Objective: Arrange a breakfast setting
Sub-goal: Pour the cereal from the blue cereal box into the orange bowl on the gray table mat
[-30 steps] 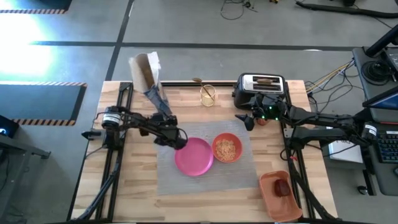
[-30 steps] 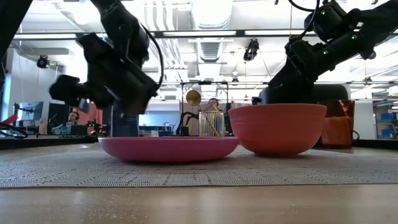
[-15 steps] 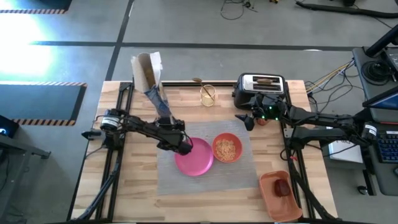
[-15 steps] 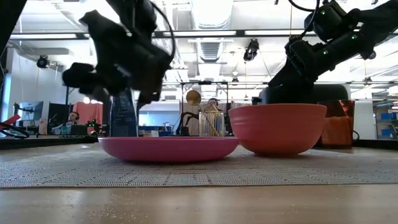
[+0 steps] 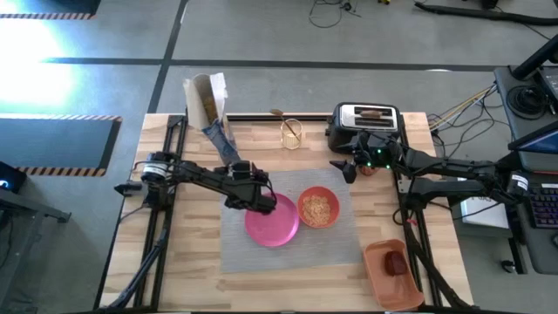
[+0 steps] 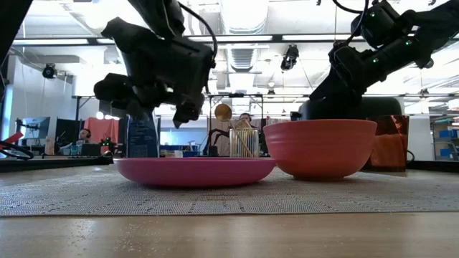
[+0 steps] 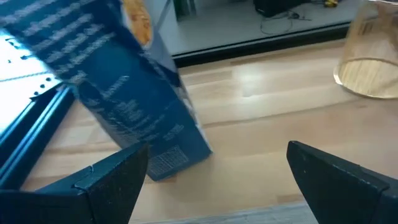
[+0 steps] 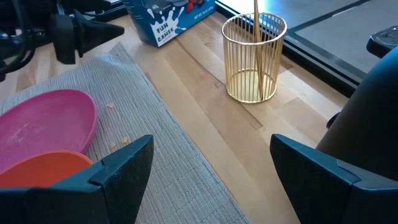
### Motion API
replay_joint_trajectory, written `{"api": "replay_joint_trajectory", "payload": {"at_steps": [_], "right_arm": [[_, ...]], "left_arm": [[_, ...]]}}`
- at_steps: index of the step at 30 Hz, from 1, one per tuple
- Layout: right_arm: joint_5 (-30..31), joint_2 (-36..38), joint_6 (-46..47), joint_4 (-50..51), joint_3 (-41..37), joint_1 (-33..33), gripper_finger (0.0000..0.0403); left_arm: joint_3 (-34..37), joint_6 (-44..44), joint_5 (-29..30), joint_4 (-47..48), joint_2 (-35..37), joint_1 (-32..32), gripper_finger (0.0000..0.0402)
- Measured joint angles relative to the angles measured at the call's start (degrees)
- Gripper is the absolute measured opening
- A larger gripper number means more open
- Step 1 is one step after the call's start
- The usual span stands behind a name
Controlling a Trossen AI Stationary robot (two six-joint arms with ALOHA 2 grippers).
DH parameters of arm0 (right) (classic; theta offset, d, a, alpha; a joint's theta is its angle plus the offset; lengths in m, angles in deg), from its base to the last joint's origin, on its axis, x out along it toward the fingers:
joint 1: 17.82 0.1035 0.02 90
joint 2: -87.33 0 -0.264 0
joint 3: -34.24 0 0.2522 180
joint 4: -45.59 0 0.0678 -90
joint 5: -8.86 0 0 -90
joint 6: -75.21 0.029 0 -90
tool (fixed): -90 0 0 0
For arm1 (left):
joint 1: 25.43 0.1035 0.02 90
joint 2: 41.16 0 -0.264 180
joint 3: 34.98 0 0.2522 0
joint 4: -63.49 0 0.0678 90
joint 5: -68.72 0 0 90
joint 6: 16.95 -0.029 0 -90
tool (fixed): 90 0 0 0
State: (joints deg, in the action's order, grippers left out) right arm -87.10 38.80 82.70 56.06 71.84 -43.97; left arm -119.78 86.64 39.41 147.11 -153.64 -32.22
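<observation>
A pink plate (image 5: 272,220) and an orange bowl (image 5: 318,208) of cereal sit side by side on the grey placemat (image 5: 296,249). My left gripper (image 5: 247,181) hovers open above the mat's far left part, beside the plate's far rim, and points at the blue cereal box (image 7: 124,93). My right gripper (image 5: 343,167) waits open in front of the toaster (image 5: 366,124), whose slot holds brown toast (image 5: 371,112). A wooden utensil (image 8: 256,37) stands in a gold wire holder (image 8: 255,59). The red apple (image 5: 397,262) lies in the orange tray (image 5: 392,275).
The opened cereal box (image 5: 209,113) stands at the far left of the table, the wire holder (image 5: 291,133) at the far middle. The tray sits at the near right corner. Bare wood (image 5: 187,253) lies left of the mat.
My left gripper has moved a little toward the table's right and far side and risen slightly over the plate's far left rim. It has also rolled about its own axis. Its fingers have stayed open. The plate and bowl have not moved.
</observation>
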Motion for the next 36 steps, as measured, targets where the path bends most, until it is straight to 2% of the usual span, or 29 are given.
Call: {"api": "replay_joint_trajectory", "payload": {"at_steps": [5, 11, 17, 25, 36], "right_arm": [[0.0, 0.0, 0.0, 0.0, 0.0, 0.0, 0.0311], [0.0, 0.0, 0.0, 0.0, 0.0, 0.0, 0.0311], [0.0, 0.0, 0.0, 0.0, 0.0, 0.0, 0.0311], [0.0, 0.0, 0.0, 0.0, 0.0, 0.0, 0.0311], [0.0, 0.0, 0.0, 0.0, 0.0, 0.0, 0.0311]], "left_arm": [[1.2, 4.7, 0.9, 1.7, 0.0, 0.2, 0.0368], [1.2, 5.3, 2.7, 2.7, 0.0, 0.7, 0.0397], [0.8, 5.5, 2.8, 3.2, 0.0, 0.7, 0.0398], [-0.8, 9.0, 2.9, 10.6, 0.0, -0.3, 0.0399], [-0.5, 8.7, 1.5, 14.4, 0.0, -0.7, 0.0398]]}}
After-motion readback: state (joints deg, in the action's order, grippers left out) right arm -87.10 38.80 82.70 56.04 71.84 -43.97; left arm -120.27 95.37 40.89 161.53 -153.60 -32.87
